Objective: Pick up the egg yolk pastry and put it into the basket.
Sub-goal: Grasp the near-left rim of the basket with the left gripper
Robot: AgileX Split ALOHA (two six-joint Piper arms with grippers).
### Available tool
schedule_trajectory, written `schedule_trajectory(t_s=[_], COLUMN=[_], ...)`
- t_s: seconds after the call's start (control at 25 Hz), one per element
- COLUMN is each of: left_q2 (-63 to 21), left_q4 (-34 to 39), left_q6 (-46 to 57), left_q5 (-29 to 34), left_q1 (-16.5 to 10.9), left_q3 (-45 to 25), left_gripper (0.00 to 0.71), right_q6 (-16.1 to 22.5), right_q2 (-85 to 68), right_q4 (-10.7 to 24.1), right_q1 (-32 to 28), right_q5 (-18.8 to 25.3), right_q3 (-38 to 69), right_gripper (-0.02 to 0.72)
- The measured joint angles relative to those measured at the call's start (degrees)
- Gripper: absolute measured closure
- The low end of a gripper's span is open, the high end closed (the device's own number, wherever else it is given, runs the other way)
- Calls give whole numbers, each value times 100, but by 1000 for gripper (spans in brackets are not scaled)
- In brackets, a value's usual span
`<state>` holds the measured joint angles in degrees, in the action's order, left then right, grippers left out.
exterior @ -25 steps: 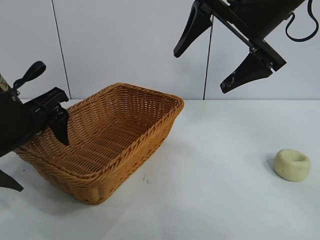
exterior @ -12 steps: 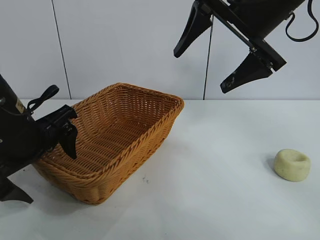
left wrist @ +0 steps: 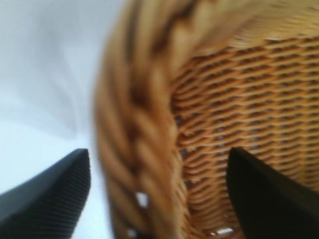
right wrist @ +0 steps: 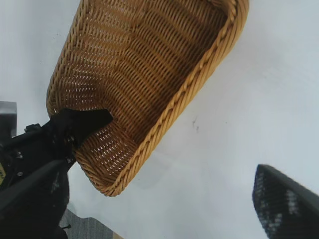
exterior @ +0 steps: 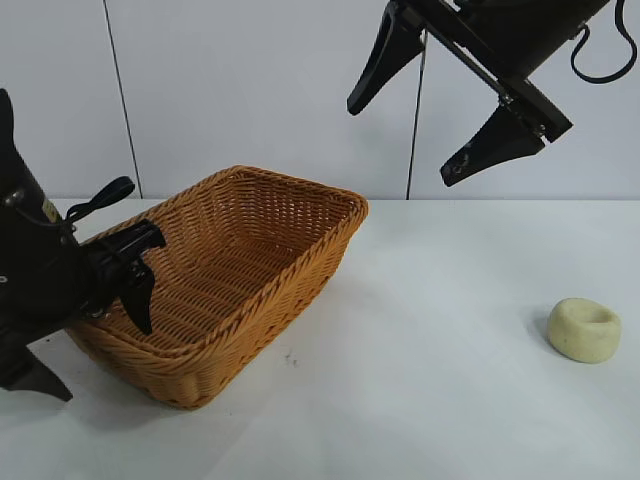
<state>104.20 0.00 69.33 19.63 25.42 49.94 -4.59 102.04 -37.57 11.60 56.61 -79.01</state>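
Observation:
The egg yolk pastry [exterior: 584, 329], a pale yellow puck with a dented top, lies alone on the white table at the right. The wicker basket [exterior: 300, 262] stands at the left. My left gripper [exterior: 100, 358] straddles the basket's left braided rim [left wrist: 139, 149], one finger inside and one outside. It is open, with a gap still showing on the inner side. My right gripper [exterior: 400, 142] hangs high above the table's middle, open and empty, far from the pastry. The pastry does not show in either wrist view.
From above, the right wrist view shows the basket [right wrist: 199, 79] with nothing in it and the left arm [right wrist: 35, 164] at its corner. Bare white table [exterior: 430, 330] stretches between basket and pastry. A white panelled wall stands behind.
The left arm has swung in and settled over the basket's left rim, its jaws narrowing a little. The right arm, basket and pastry have stayed put.

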Motion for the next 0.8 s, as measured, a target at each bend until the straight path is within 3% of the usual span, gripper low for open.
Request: schedule_trajectory(t_s=[0.16, 0.28, 0.4, 0.68, 0.8], left_q2=[0, 0, 0, 0, 0], left_q4=[-470, -679, -721, -725, -725], left_q6=[-40, -45, -45, -45, -45], left_q5=[70, 126, 126, 201, 413], left_q1=[0, 0, 0, -42, -137], left_q3=[96, 96, 96, 96, 96], left_gripper=[178, 235, 282, 305, 371], right_q6=[0, 0, 0, 0, 0], right_q2=[0, 0, 0, 0, 0], right_q4=[0, 0, 0, 0, 0], right_q1=[0, 0, 0, 0, 0], right_q5=[-5, -11, -11, -11, -11], right_q3=[0, 0, 0, 0, 0], right_gripper=[10, 10, 10, 10, 10])
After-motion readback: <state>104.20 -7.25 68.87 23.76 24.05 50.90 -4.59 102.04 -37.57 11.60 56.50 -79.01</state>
